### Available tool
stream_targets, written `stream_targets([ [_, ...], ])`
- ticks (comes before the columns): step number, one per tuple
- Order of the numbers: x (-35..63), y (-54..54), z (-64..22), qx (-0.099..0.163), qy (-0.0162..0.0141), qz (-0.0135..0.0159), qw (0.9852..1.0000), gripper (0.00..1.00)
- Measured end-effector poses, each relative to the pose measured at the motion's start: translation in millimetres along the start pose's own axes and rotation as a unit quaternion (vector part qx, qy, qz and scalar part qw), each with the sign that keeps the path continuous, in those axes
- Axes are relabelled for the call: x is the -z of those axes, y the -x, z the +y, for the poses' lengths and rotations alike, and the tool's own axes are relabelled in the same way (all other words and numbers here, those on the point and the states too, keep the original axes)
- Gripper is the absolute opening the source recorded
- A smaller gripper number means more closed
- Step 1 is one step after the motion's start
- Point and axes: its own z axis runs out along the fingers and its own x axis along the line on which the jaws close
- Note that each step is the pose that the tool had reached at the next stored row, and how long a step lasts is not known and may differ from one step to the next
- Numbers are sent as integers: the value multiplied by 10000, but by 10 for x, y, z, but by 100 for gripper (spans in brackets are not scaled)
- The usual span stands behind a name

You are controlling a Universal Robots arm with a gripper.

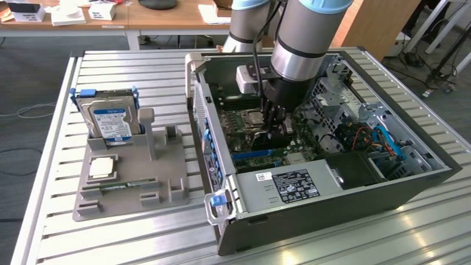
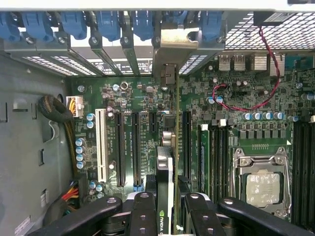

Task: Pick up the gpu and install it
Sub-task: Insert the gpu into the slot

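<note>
Wrist view: my black gripper [image 2: 170, 219] has its fingers [image 2: 142, 216] pinched on the gpu [image 2: 165, 187], a thin dark card with a silvery metal bracket, seen edge-on. The card stands upright over the green motherboard [image 2: 147, 103], in line with the long black expansion slots [image 2: 121, 147]; whether it is seated I cannot tell. Exterior view: I reach down inside the open grey computer case [image 1: 412, 187] on a slatted metal table [image 1: 132, 243]. A silver blue-labelled hard drive [image 1: 112, 121] stands in a grey holder [image 1: 125, 187] well apart, to the exterior view's left.

We see a robotics lab: a grey-and-blue robot arm [image 1: 309, 44] over an open dark metal computer tower [image 1: 331, 221] on a slatted aluminium bench [image 1: 110, 237], pale wooden desks [image 1: 169, 19] behind.
</note>
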Motion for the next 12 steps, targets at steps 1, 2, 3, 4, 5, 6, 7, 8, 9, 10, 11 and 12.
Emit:
stream_targets([
  [1, 0, 0, 0, 1, 0, 1, 10000, 27],
  [2, 0, 0, 0, 1, 0, 1, 10000, 27],
  [3, -1, -1, 1, 1, 1, 2, 10000, 27],
  [4, -6, -1, 1, 1, 0, 1, 10000, 27],
  [5, -11, -1, 1, 2, 0, 0, 10000, 27],
  [6, -14, -1, 1, 1, 1, 2, 10000, 27],
  [7, -15, -2, 1, 1, 1, 2, 10000, 27],
  [8, -15, -2, 1, 1, 1, 3, 10000, 27],
  [9, -15, -2, 2, 1, 1, 3, 10000, 27],
  [10, -15, -2, 1, 1, 1, 2, 10000, 27],
  [11, -17, -1, 1, 1, 1, 2, 10000, 27],
  [12, -26, -1, 1, 1, -1, -1, 10000, 27],
])
